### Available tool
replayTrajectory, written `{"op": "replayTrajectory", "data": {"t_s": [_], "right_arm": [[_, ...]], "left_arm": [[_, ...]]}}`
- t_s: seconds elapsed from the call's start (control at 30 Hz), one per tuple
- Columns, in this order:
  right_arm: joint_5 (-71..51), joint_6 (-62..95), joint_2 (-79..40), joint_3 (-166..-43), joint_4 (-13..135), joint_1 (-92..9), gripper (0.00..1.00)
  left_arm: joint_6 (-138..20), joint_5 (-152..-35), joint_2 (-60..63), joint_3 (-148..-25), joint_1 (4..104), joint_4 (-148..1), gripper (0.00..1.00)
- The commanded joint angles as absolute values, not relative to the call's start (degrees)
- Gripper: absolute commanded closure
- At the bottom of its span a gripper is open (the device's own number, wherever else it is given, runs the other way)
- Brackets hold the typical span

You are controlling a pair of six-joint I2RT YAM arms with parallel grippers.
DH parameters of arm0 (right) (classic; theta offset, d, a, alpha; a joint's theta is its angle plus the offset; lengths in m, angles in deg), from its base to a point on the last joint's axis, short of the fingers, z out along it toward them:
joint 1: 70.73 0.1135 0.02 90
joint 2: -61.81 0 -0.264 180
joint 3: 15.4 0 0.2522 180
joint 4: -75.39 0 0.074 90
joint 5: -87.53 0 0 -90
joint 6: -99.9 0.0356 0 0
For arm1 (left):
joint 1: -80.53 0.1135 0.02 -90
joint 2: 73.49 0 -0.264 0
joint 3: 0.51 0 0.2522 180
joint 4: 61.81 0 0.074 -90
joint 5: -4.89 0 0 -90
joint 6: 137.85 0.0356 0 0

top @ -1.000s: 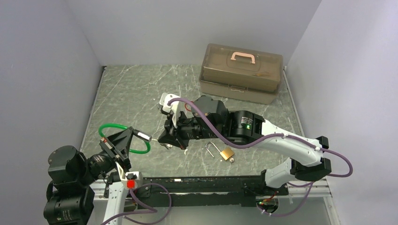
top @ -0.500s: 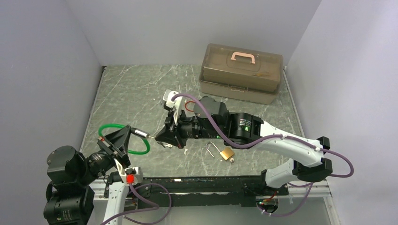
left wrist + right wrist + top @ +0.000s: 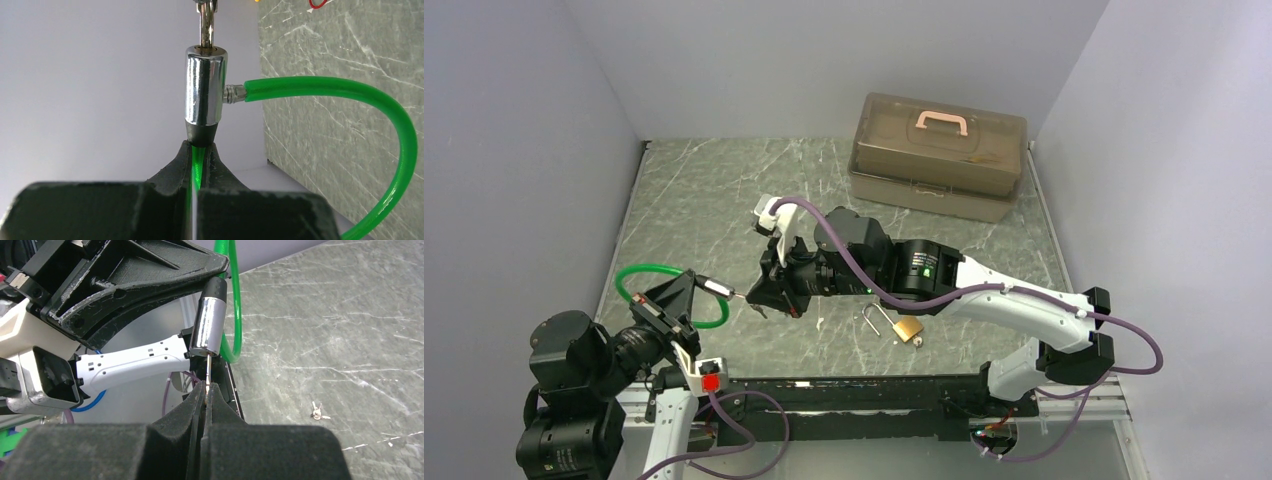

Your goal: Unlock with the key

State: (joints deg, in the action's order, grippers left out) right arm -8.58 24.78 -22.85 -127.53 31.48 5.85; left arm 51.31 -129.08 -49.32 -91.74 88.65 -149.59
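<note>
**Desk:** Shifted left over the last second are the right gripper point(image 3: 754, 298) and the key point(image 3: 207, 371) held in it. The cable lock point(image 3: 639, 272) is also seen carried a little left. How is the key laid?

**Photographer:** Its long axis is set in line with the lock cylinder point(image 3: 205, 85). In the overhead view it runs nearly left to right, tip pointed left, and the tip is entered in the cylinder's end face.

**Desk:** And relative to the claws?

**Photographer:** The key's bow is pinched between the pressed-together fingers of the right gripper, with the blade projecting straight out past the tips. The left gripper point(image 3: 200, 150) is clamped on the green cable just behind the cylinder's black collar. Both are held above the table point(image 3: 704, 190), the two claws facing one another.

**Desk:** Counts?

**Photographer:** One key is gripped and one cable lock is held. One brass padlock point(image 3: 908, 327) lies on the table with its shackle sprung. One toolbox point(image 3: 939, 155) is seen at the back. A small loose set of keys point(image 3: 317, 411) lies on the table, too small to be counted.
</note>
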Motion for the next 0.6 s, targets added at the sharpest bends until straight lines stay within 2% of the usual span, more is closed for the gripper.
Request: {"op": "replayTrajectory", "data": {"t_s": [0.0,0.57], "right_arm": [[-12.1,25.8,-22.8,-129.5,38.3,6.2,1.00],[-14.4,26.1,-25.4,-128.5,44.1,6.2,1.00]], "left_arm": [[52.7,-133.5,-48.8,-93.2,88.2,-147.7,1.00],[47.1,-134.3,-47.8,-93.6,88.0,-144.8,1.00]]}}
